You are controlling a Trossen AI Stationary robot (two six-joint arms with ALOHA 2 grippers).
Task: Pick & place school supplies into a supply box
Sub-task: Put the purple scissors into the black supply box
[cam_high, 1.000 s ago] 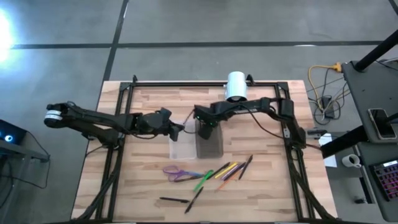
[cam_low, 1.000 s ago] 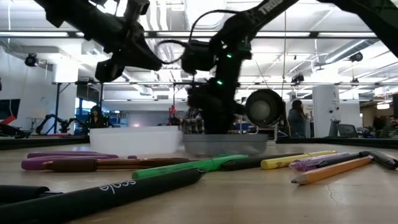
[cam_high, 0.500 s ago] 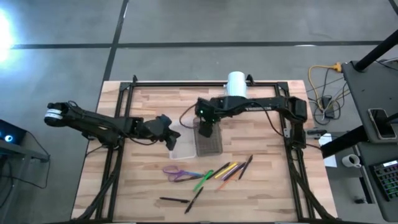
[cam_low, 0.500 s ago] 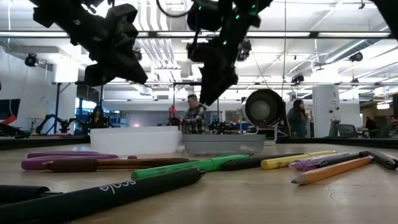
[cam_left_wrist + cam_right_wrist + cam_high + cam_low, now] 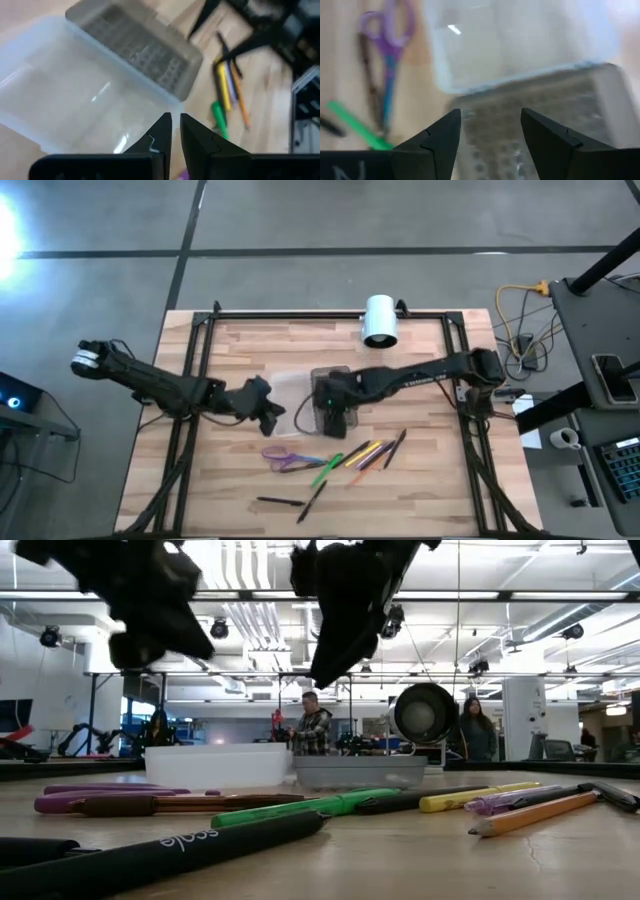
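The supply box lies open at the table's middle, its clear tray (image 5: 296, 398) beside its grey dotted lid (image 5: 338, 376). My left gripper (image 5: 270, 416) hovers shut at the tray's near left corner (image 5: 172, 131). My right gripper (image 5: 331, 422) hangs open above the lid's near end (image 5: 490, 131), touching nothing. Nearer the front edge the school supplies lie flat on the wood: purple scissors (image 5: 286, 457), a green pen (image 5: 326, 470), yellow and orange pencils (image 5: 365, 452) and black pens (image 5: 281, 502). In the low view both grippers (image 5: 150, 615) (image 5: 340, 610) hang well above the box (image 5: 290, 767).
A white cylinder (image 5: 379, 319) stands at the table's far edge. A black frame (image 5: 190, 380) runs along the table's sides. Bare wood lies left of the scissors and right of the pencils. People stand in the room beyond the table (image 5: 314, 725).
My right gripper has risen out of the grey lid and swung toward the table's near edge, rolling as it went, still open. My left gripper has drawn back from the box toward the near left, still shut.
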